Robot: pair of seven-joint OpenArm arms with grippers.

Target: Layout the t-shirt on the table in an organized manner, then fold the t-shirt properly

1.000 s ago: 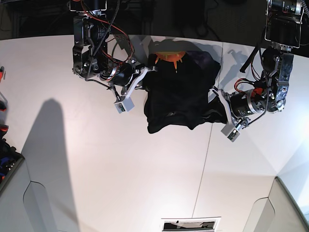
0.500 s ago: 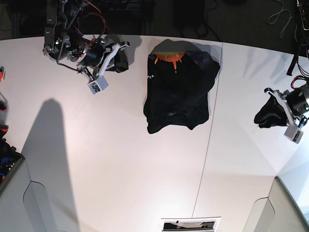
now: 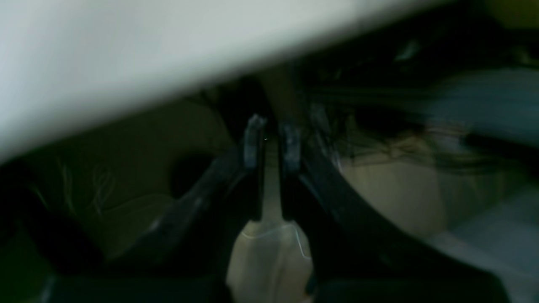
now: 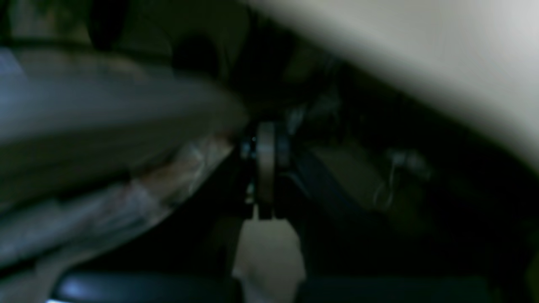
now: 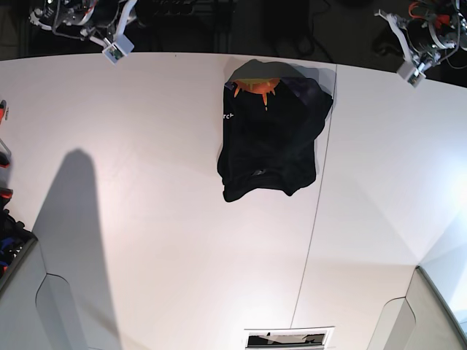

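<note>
**Shirt folded on the tabletop, both arms off it**

While the white table (image 5: pixel 146 240) spreads wide, the black t-shirt (image 5: pixel 270 138) lies in a folded bundle near its far edge, just beside the thin seam. At the far corners, the left gripper (image 3: pixel 271 134) shows a narrow gap and holds nothing; the right gripper (image 4: pixel 265 147) is pressed closed, empty.

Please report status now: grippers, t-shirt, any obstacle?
Left gripper nearly closed, empty. Right gripper shut, empty. T-shirt folded on table. Nothing in the way.
</note>
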